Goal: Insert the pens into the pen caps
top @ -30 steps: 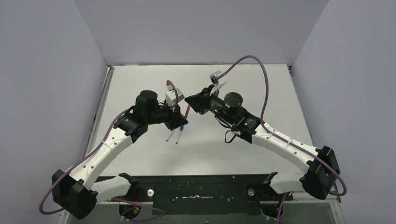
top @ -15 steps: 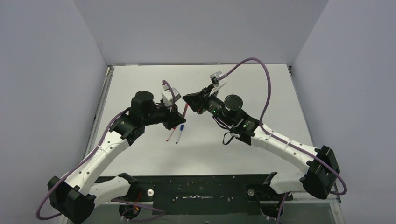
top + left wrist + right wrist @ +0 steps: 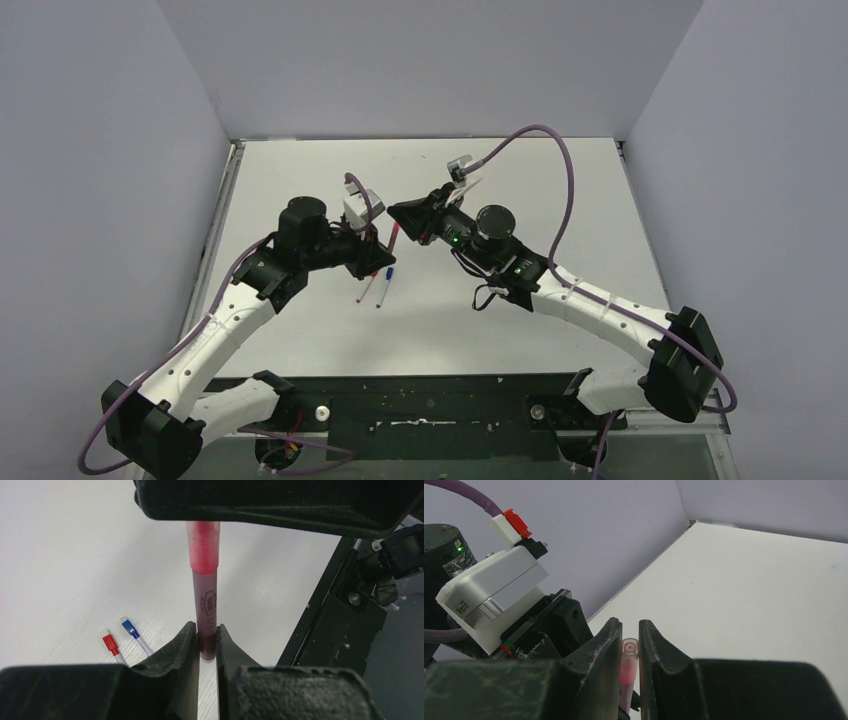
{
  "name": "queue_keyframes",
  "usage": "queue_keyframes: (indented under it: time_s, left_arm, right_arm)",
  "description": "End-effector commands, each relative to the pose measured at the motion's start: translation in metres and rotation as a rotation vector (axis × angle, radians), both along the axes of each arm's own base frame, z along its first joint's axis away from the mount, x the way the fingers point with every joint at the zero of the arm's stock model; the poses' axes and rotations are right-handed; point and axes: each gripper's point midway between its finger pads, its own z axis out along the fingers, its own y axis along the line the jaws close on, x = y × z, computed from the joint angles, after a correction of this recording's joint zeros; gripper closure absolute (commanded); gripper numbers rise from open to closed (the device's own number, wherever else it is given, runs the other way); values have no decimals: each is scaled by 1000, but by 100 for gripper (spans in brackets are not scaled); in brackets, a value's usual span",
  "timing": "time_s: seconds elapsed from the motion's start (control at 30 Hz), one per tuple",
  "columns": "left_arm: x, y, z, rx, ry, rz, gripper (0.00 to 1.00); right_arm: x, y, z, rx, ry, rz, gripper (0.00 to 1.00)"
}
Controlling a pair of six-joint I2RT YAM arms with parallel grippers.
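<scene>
My left gripper (image 3: pixel 378 258) (image 3: pixel 206 630) is shut on the lower end of the pinkish-red pen (image 3: pixel 206 605) and holds it above the table. The pen's front end sits inside the pale pink cap (image 3: pixel 203 550) (image 3: pixel 629 649). My right gripper (image 3: pixel 400 215) (image 3: pixel 629 625) is shut on that cap, and the red tip shows through it. The two grippers face each other closely, joined by the pen (image 3: pixel 393 240). Two whitish pens lie on the table below, one with a red end (image 3: pixel 111 644) (image 3: pixel 364 290) and one with a blue end (image 3: pixel 130 628) (image 3: pixel 383 287). No loose red or blue cap shows.
The white table (image 3: pixel 520 180) is boxed in by grey walls at the back and sides. A black base strip (image 3: pixel 430 400) runs along the near edge. The right arm's purple cable (image 3: pixel 560 190) loops high over the table.
My right gripper has moved left, and my left arm has shifted a little left. The gap between the grippers has stayed about the same along the pen.
</scene>
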Motion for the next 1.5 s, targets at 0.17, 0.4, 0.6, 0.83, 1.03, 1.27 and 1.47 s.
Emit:
queue_keyframes:
  time_s: [0.17, 0.4, 0.6, 0.83, 1.03, 1.27, 1.47]
  left_arm:
    - [20, -3, 140, -265, -469, 20, 100]
    - [19, -2, 144, -270, -482, 16, 100]
    - [19, 0, 149, -280, -497, 21, 100]
    - [19, 1, 156, -298, -513, 21, 100]
    - [19, 3, 165, -329, -526, 26, 100]
    - [20, 6, 171, -331, -534, 28, 100]
    - [20, 7, 174, -338, -543, 34, 100]
  right_arm:
    - [-59, 18, -134, -299, 286, 211, 100]
    - [-64, 17, -152, -342, 319, 219, 100]
    - [-72, 21, -164, -361, 342, 240, 100]
    - [-76, 19, -176, -370, 365, 243, 100]
    - [-78, 18, -180, -379, 372, 245, 100]
    - [-82, 16, -190, -395, 390, 253, 100]
    - [-89, 18, -197, -398, 409, 266, 100]
